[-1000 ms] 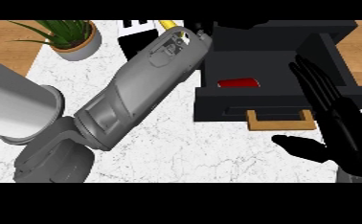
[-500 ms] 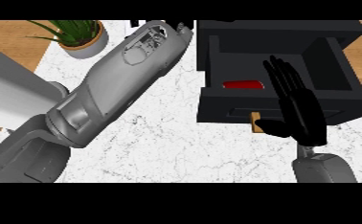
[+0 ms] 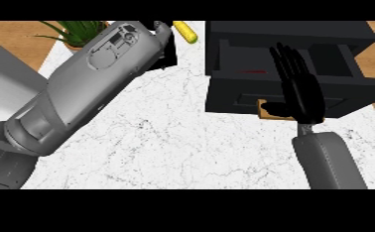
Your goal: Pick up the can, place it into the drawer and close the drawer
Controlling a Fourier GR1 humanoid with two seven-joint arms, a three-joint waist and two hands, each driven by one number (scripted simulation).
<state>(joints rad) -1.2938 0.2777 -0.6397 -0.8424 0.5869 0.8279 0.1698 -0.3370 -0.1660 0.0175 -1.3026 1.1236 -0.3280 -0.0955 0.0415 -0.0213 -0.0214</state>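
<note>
Head view: the black drawer (image 3: 234, 94) sits at 2 o'clock. It is pulled out toward 6 o'clock from a black cabinet (image 3: 285, 28) whose top runs along the upper edge. A thin red streak at the front of the open tray is all that shows of the can (image 3: 249, 71), which is in the drawer just to the 9 o'clock side of the right hand.

The right hand (image 3: 302, 89) is spread flat, with its straight fingers (image 3: 285, 60) pointing to 12 o'clock and clasping nothing. In this view it covers the drawer's front edge and part of the tray. Its thumb lies across the tan handle (image 3: 273, 117) at the front's lower edge. Whether the palm touches the front cannot be told. The right forearm (image 3: 327, 161) comes up from 5 o'clock.

The left forearm (image 3: 95, 87) runs as a wide diagonal from 8 o'clock toward 12 o'clock. Only a dark patch of the left hand (image 3: 167, 53) shows past its end, well apart from the drawer's left wall, and whether it is open or closed cannot be told. A yellow object (image 3: 184, 31) lies just beyond it at 12 o'clock. A potted plant (image 3: 79, 30) stands at 11 o'clock, near where the marble meets a wooden surface (image 3: 22, 32).

Bare white counter (image 3: 183, 137) fills the space between the two forearms. It stretches from the drawer's front edge toward 6 o'clock, and a narrower strip of it runs up between the left hand and the cabinet's side.
</note>
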